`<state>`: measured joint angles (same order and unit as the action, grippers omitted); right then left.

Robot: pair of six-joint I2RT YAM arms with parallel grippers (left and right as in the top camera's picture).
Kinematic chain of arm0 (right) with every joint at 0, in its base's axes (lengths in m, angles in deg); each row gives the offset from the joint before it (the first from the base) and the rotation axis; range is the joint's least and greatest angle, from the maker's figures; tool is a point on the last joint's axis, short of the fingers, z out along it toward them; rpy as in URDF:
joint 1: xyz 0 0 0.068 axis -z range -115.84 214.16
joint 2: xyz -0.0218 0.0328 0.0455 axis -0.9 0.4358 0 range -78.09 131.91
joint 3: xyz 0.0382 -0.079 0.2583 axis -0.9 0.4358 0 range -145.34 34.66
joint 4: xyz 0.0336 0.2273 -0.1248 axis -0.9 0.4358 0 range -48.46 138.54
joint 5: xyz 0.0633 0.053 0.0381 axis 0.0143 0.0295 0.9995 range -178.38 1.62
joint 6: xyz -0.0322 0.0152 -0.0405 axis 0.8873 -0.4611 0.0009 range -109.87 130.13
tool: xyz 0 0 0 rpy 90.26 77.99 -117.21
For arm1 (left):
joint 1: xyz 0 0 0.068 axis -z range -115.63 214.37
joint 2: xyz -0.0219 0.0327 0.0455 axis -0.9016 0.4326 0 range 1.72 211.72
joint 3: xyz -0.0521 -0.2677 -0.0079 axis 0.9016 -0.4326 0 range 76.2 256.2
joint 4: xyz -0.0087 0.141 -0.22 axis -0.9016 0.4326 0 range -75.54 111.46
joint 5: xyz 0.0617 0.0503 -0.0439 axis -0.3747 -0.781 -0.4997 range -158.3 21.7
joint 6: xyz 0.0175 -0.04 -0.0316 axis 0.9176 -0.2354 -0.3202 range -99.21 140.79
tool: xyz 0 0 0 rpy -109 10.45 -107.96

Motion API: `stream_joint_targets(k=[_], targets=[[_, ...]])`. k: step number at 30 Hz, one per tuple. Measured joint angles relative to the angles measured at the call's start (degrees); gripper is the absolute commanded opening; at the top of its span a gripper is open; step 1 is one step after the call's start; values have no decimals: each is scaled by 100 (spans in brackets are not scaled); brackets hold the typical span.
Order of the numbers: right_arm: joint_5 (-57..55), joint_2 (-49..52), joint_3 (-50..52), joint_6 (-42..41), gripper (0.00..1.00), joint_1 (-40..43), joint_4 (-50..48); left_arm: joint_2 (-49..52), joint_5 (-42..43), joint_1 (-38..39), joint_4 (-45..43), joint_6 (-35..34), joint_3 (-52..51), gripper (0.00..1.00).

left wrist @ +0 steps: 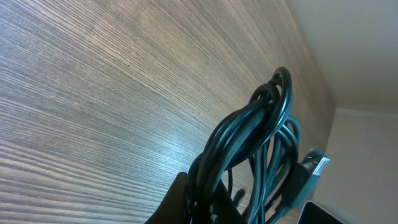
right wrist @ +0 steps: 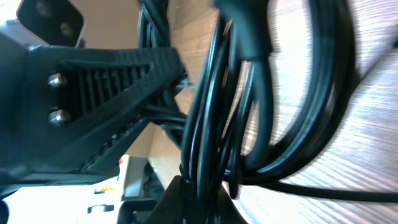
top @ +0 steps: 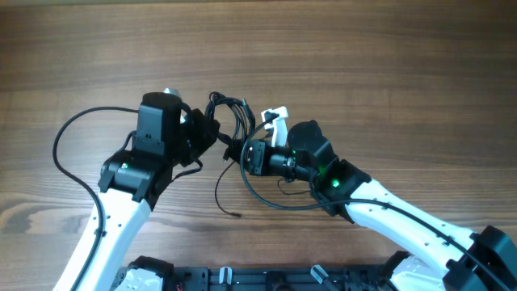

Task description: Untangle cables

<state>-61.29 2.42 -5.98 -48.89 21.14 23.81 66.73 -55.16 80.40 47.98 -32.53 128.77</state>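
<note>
At centre, left tool (top: 208, 134), right tool (top: 237, 153) apparently pinching cables (top: 234, 109), USB plug (left wrist: 314, 165) (left wrist only)

Left pincer (top: 215, 136), right pincer (top: 240, 154) nearly tip-to-tip, both clamped on cables (left wrist: 249, 130); arms angled inward.

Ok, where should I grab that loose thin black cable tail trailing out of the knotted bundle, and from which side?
Probably just behind its small plug tip, coming in from the side: the thin black cable tail appears to hang down over the wooden table, clear of the knotted black cable bundle.
</note>
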Motion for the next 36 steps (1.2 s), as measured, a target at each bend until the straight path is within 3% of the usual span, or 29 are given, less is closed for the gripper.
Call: stream_joint_targets(k=[10,14,21,23,25,31,36], targets=[[597,33,2,-289,5,46,-190,-11,-396,85,160,-28,11,4],[981,101,7,-487,5,190,-313,-9,-479,87,321,297,52,4],[1456,125,7,-1683,7,476,-463,-9,-778,192,522,599,129,4],[1469,127,7,-1910,11,479,-485,-9,-796,192,531,612,133,4],[1484,127,7,-2120,24,483,-509,-9,-772,190,531,621,133,4],[1537,101,11,-2527,37,586,-977,87,-1143,74,680,785,122,4],[1537,101,11,-2520,40,586,-909,94,-1204,74,669,824,120,4]])
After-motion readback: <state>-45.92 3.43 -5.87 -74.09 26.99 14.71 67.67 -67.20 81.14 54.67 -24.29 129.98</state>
